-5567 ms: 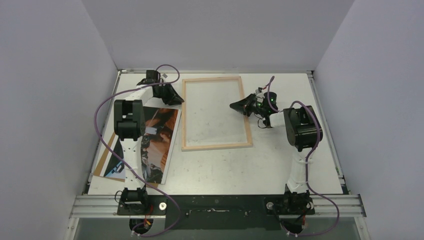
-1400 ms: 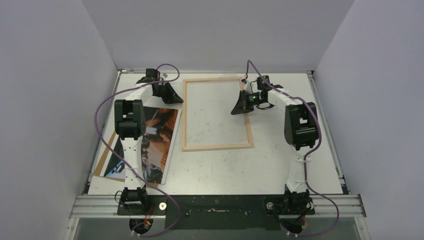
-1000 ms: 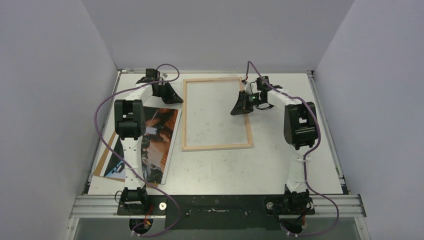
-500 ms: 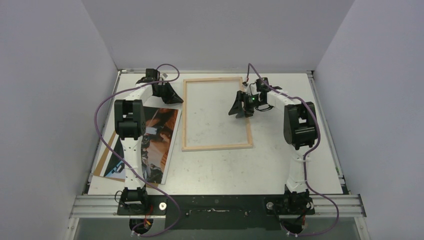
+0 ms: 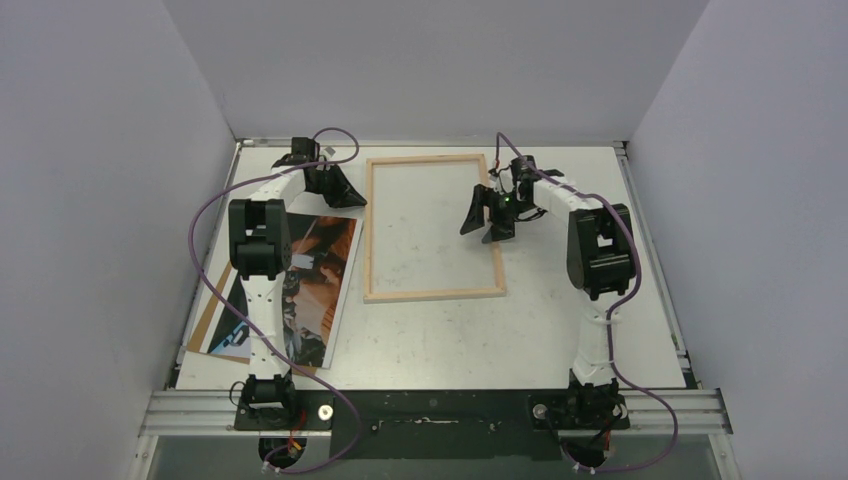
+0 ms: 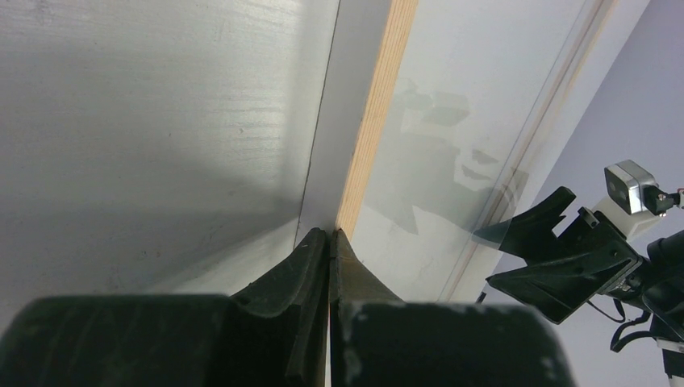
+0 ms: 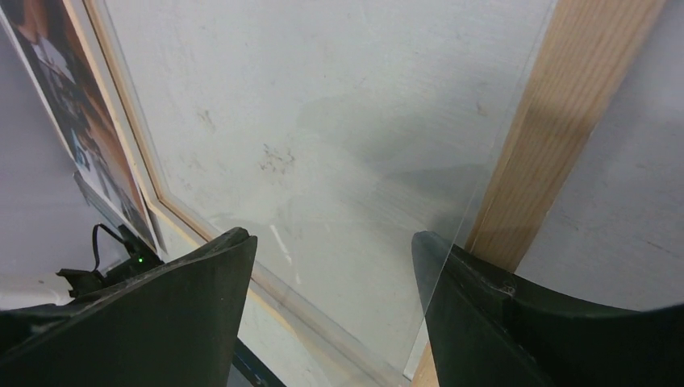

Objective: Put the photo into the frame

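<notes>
The frame point(image 5: 433, 294) lies back-up, the photo point(image 5: 318, 285) just left of it. The left gripper point(image 5: 345, 195), fingers pressed together, sits at the frame's left rail, towards the far end; the right gripper point(image 5: 485, 218) hangs spread over its right rail. I judge the right should close squarely on that rail, sparing the pane point(image 7: 323, 121), while the left braces.

From above, the left arm point(image 5: 260, 250) lies across the photo point(image 5: 325, 270) and covers its left part. The brown backing board point(image 5: 203, 325) beneath shows only as a strip along its left side. The wrist cameras crop hard: the right one catches just a sliver of the photo at its left border, and the frame point(image 7: 556, 121) runs out of both. On the left gripper point(image 6: 331, 234) the pressed-together tips hide where the frame's wood ends; whether they pinch it I cannot tell. The print's details are too small to read.
</notes>
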`<state>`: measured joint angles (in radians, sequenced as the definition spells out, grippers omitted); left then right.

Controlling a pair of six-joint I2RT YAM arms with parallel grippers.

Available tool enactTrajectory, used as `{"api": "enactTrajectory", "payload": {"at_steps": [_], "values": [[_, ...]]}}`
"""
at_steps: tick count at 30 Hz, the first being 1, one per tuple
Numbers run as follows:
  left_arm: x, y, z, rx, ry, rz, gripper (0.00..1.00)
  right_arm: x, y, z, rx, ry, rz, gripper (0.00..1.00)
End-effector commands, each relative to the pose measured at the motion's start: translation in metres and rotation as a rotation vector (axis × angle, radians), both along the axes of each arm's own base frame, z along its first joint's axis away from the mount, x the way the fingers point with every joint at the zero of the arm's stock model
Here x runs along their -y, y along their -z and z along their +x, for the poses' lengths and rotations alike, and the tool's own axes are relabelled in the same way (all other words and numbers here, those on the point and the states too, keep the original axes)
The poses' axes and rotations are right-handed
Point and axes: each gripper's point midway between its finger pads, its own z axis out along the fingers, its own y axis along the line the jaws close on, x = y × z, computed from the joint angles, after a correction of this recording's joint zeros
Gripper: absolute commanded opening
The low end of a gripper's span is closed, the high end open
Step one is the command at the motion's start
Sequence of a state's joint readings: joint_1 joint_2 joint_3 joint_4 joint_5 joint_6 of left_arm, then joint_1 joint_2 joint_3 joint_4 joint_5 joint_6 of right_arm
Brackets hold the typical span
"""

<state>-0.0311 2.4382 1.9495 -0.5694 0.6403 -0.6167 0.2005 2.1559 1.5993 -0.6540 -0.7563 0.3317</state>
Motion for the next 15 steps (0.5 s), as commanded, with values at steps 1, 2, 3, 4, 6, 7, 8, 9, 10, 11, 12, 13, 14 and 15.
{"api": "enactTrajectory", "payload": {"at_steps": [1,2,3,4,6,7,8,9,10,11,12,13,14,15], "values": [[-0.009,0.040,-0.006,-0.053,-0.011,0.090,0.00,0.010,-0.030,0.008,0.056,0.047,-0.098,0.73],[-0.009,0.040,-0.006,-0.053,-0.012,0.090,0.00,0.013,-0.030,0.007,0.053,0.053,-0.118,0.73],[-0.009,0.040,-0.006,-0.052,-0.012,0.090,0.00,0.016,-0.030,0.007,0.051,0.060,-0.138,0.73],[-0.009,0.040,-0.005,-0.050,-0.011,0.090,0.00,0.020,-0.030,0.007,0.047,0.069,-0.158,0.73],[-0.009,0.039,-0.005,-0.050,-0.013,0.090,0.00,0.024,-0.031,0.006,0.052,0.077,-0.184,0.73],[-0.009,0.039,-0.005,-0.051,-0.014,0.089,0.00,0.026,-0.033,0.006,0.056,0.080,-0.192,0.73],[-0.009,0.039,-0.005,-0.050,-0.014,0.089,0.00,0.028,-0.036,0.006,0.064,0.082,-0.199,0.72],[-0.009,0.039,-0.005,-0.048,-0.014,0.089,0.00,0.028,-0.039,0.006,0.071,0.081,-0.201,0.72],[-0.009,0.039,-0.005,-0.052,-0.014,0.089,0.00,0.028,-0.041,0.007,0.077,0.081,-0.202,0.71],[-0.009,0.039,-0.005,-0.050,-0.013,0.089,0.00,0.028,-0.044,0.006,0.082,0.079,-0.204,0.70],[-0.009,0.039,-0.005,-0.051,-0.012,0.089,0.00,0.028,-0.047,0.005,0.091,0.073,-0.205,0.70],[-0.009,0.039,-0.005,-0.049,-0.012,0.088,0.00,0.029,-0.051,0.005,0.099,0.071,-0.214,0.69],[-0.009,0.039,-0.005,-0.050,-0.012,0.088,0.00,0.030,-0.054,0.004,0.109,0.068,-0.219,0.70],[-0.009,0.039,-0.005,-0.050,-0.011,0.089,0.00,0.031,-0.057,0.003,0.116,0.068,-0.223,0.70]]}}
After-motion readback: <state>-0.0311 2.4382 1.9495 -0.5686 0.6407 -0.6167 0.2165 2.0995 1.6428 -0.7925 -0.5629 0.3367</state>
